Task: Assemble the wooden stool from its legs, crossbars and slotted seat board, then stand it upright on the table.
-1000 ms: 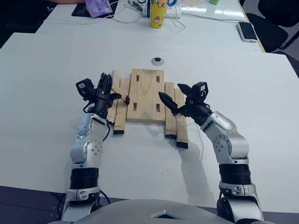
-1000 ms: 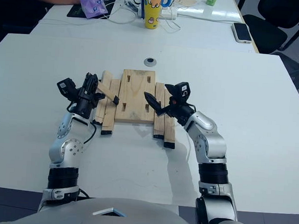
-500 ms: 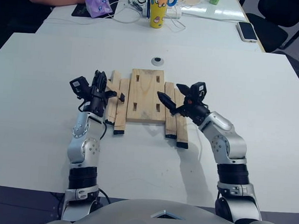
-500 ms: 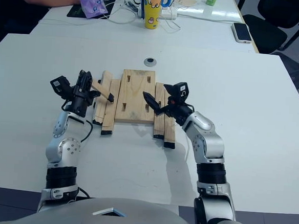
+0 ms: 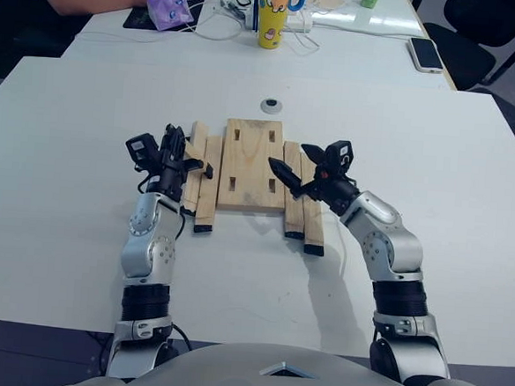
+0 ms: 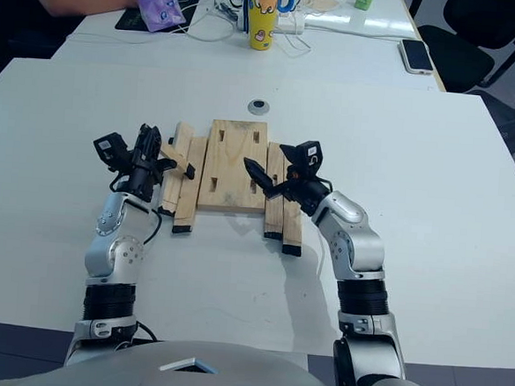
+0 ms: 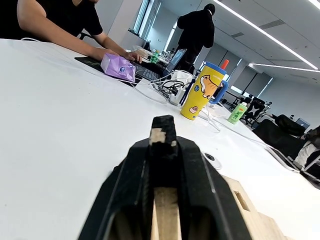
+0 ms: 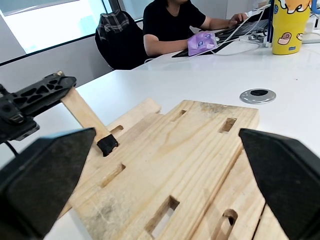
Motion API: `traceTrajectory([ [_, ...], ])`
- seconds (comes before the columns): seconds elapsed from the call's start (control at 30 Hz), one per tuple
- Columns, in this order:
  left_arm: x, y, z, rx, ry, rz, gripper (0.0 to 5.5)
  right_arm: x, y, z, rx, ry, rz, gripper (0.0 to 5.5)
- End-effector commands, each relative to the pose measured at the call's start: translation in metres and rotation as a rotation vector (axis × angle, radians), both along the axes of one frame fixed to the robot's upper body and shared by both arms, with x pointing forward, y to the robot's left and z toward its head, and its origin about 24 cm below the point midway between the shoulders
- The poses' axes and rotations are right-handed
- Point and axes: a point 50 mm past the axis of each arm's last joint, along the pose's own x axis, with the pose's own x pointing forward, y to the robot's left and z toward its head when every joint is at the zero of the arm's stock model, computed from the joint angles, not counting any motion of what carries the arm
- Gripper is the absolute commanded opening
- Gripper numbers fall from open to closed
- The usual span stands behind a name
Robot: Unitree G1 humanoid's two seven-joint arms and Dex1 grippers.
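Clamping the left gripper on a black-tipped wooden crossbar, tip dipping toward the left legs. Holding the right gripper spread apart over the slotted seat board, lying flat on the table. Seemingly gathering parts; next, probably aligning the crossbar with a leg slot.

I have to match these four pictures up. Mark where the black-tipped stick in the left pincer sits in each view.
Left eye view: black-tipped stick in the left pincer, just left of the seat board.
Right eye view: same place, slanting toward the board.
Left wrist view: close up, clamped in the pincer.
Right wrist view: slanting down beside the board.
Shared landmark: the yellow cup on the far table.
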Motion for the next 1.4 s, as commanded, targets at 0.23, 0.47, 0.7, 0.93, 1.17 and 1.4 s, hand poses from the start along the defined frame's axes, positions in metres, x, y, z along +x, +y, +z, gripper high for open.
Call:
traceTrajectory([
  [0.23,-0.020,-0.032,-0.024,0.340,0.246,-0.032,0.45,-0.002,0.006,0.003,-0.008,0.008,0.006,5.40],
  [0.47,-0.034,-0.033,-0.052,0.436,0.344,-0.095,0.45,-0.008,0.008,0.000,-0.031,0.009,0.005,5.40],
  [0.7,-0.031,-0.035,-0.054,0.470,0.295,-0.141,0.45,-0.005,0.008,0.001,-0.035,-0.003,-0.003,5.40],
  [0.93,-0.022,-0.039,-0.021,0.471,0.043,-0.117,1.13,-0.003,0.010,0.000,-0.029,-0.007,0.000,5.40],
  [1.17,-0.023,-0.028,0.029,0.489,-0.193,-0.061,1.90,-0.005,0.011,-0.005,-0.012,0.007,-0.019,5.40],
  [1.4,0.004,-0.017,0.099,0.467,-0.347,-0.012,1.90,-0.006,0.014,-0.011,0.000,0.010,-0.051,5.40],
])
